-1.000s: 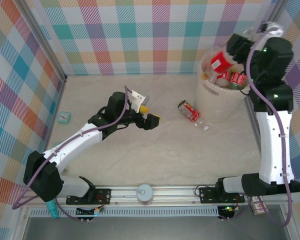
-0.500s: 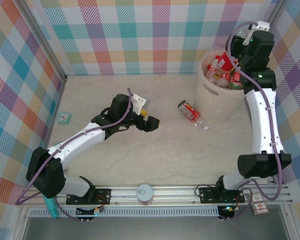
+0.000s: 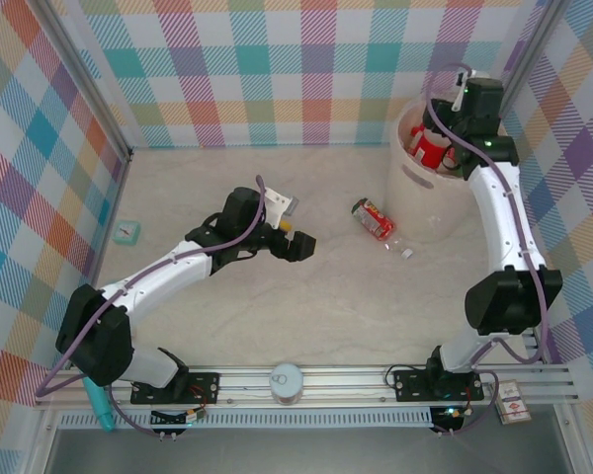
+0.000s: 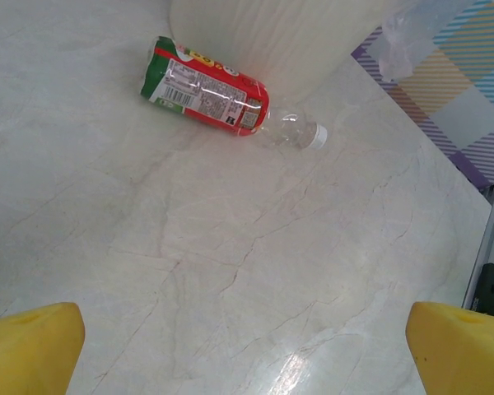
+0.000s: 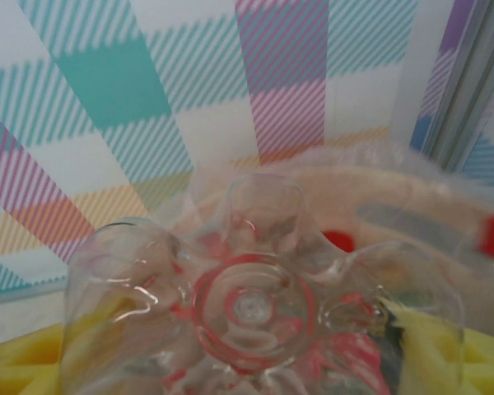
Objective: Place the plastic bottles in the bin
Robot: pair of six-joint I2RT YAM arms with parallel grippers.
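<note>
the beige bin (image 3: 420, 202) stands far right, the right gripper (image 3: 445, 138) clamped on a red-labelled bottle (image 3: 430, 150) over its mouth, the left gripper (image 3: 295, 229) spread wide over the table (image 3: 277, 306), a white-capped bottle (image 4: 206, 86) lying just beside the bin's wall.

bin (image 3: 420, 202) just beside fallen bottle (image 3: 373, 219)

A small teal square (image 3: 127, 231) lies by the left wall (image 3: 40, 148), a round grey disc (image 3: 286, 379) on the near rail (image 3: 356, 378)
</note>
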